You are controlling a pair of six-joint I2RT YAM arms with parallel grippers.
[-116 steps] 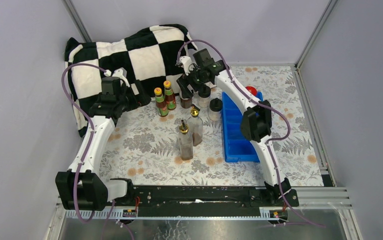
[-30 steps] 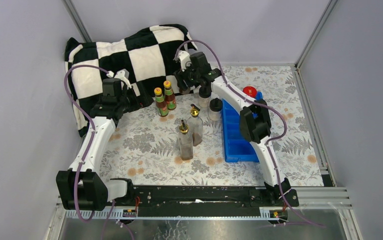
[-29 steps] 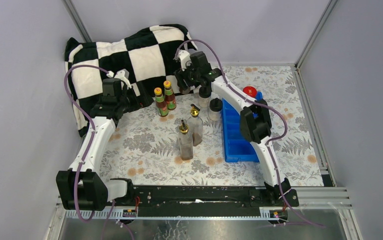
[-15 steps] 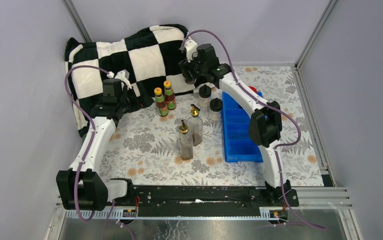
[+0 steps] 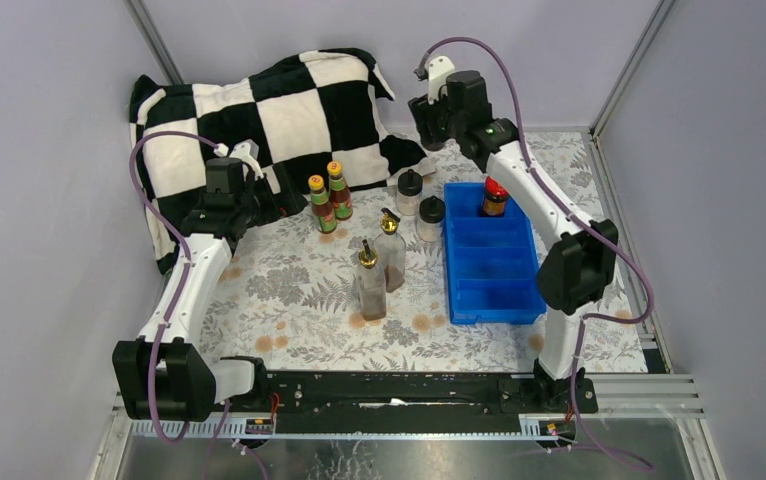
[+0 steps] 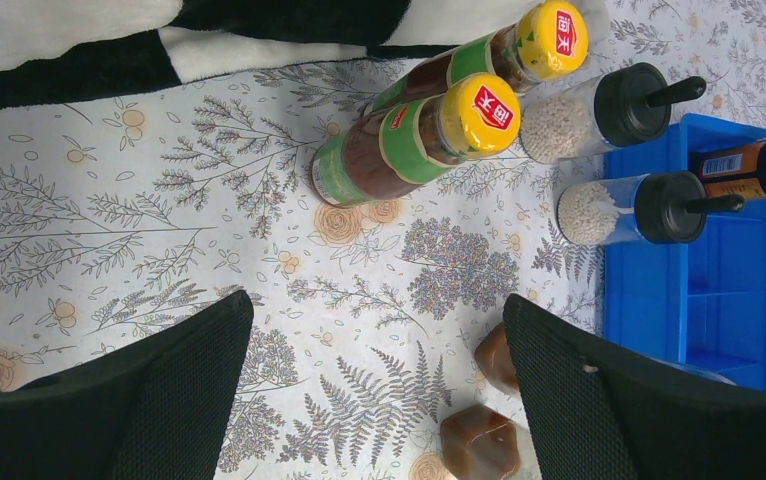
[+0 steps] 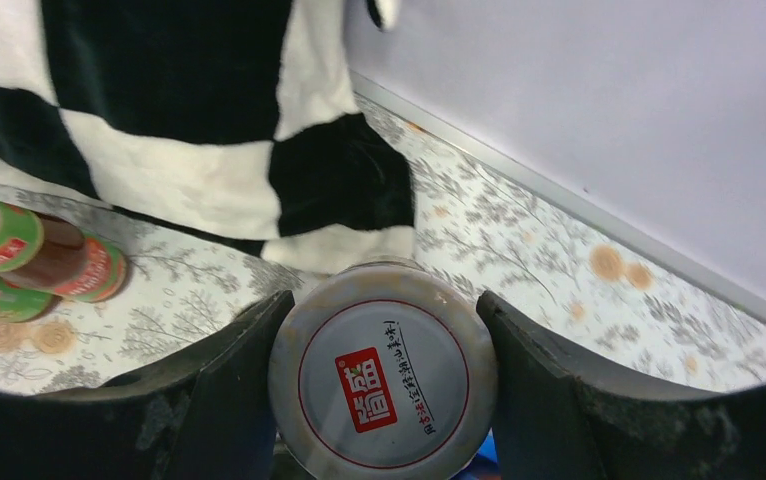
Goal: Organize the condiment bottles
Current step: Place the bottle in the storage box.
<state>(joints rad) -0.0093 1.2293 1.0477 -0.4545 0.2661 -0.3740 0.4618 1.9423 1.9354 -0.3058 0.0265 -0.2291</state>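
Taking the far wall as twelve o'clock, the right gripper [image 5: 428, 112] is raised over the far edge of the bench [image 5: 289, 290], at about eleven o'clock from the blue tray [image 5: 489, 285]. It is clamped on the white-lidded jar [image 7: 382, 385]. In the right wrist view the two fingers [image 7: 224, 400] press on both sides of the round lid, and the lid with its red label faces the camera. A corner of the checkered blanket [image 5: 289, 110] lies on the bench just beyond this jar. The left gripper [image 5: 264, 195] hangs well above the bench at the nine o'clock side of the bench with its fingers wide apart and nothing between them. The two orange-capped bottles [image 5: 319, 212] stand close together at three o'clock from it, near but not touching. The two black-capped shakers [image 5: 410, 195] stand further on at three o'clock, just beside the left wall of the tray. The two gold-spouted bottles [image 5: 391, 255] stand together at about five o'clock from the left gripper, near the middle of the bench. The red-lidded jar [image 5: 494, 200] stands upright in the farthest compartment of the tray, at about five o'clock from the right gripper and well below it.
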